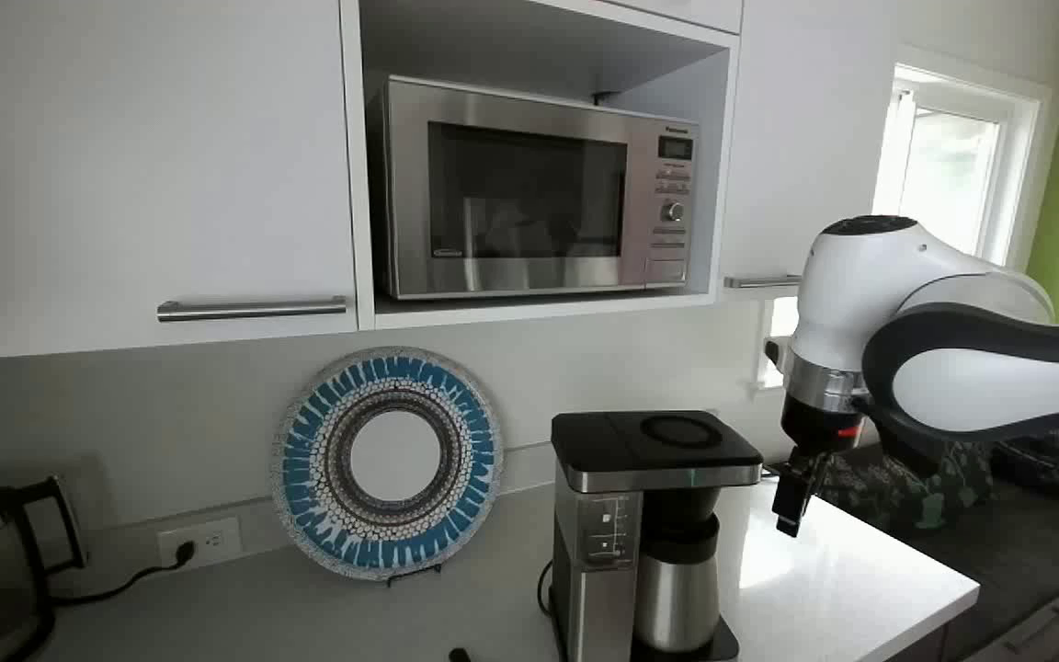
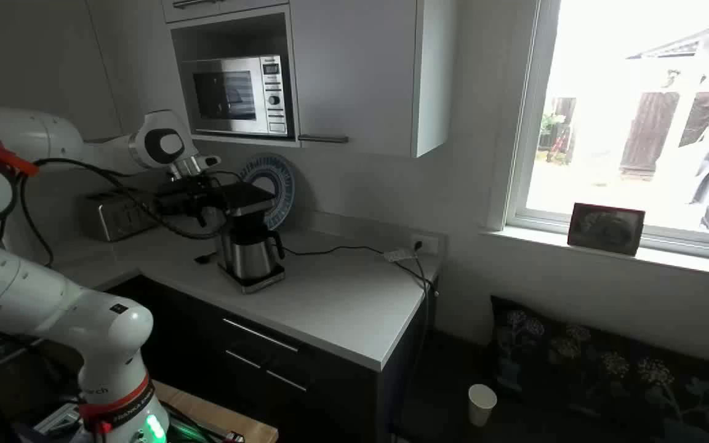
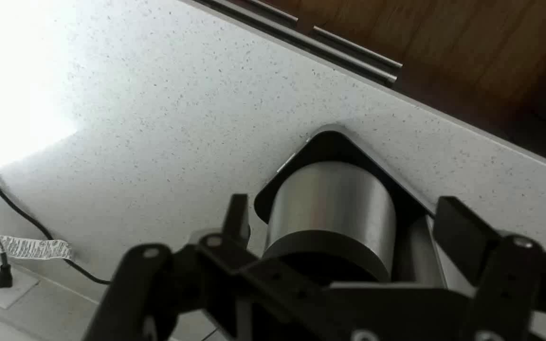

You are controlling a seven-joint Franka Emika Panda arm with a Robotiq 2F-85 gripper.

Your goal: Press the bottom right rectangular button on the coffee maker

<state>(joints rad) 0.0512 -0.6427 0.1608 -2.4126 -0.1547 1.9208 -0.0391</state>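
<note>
"Since you have the feeds up, what are the two black, blocky fingers (image 3: 460, 237) holding?"

"Nothing that I can see. In the wrist view I have them spread wide apart, and beneath them, past the gap, I see the cylindrical brushed-steel carafe (image 3: 332, 203) with its dark collar, ungripped."

"And the black-and-silver drip coffee maker (image 1: 617, 584), flat and boxy on top?"

"In both exterior views it stands upright on the pale speckled surface (image 3: 168, 118). In an exterior view the fingers hang to the right of it with a gap showing; I can't judge the depth."

"So how far along are we?"

"I'd call it the approach. Nothing shows the press as done: I don't have the fingers on the dark rectangular control panel (image 1: 607, 531), whose markings are too small for me to pick out the bottom right rectangular button. Left to do, as I judge it: bring the fingers together into a narrower tip, reach that button, push, back off."

"Anything farther out?"

"A boxy stainless-steel microwave (image 1: 529, 193) sits higher up in an open white cabinet (image 1: 539, 314); not our target. In an exterior view a round blue-and-white patterned disc (image 1: 336, 450) stands on edge, left of the coffee maker."
</note>
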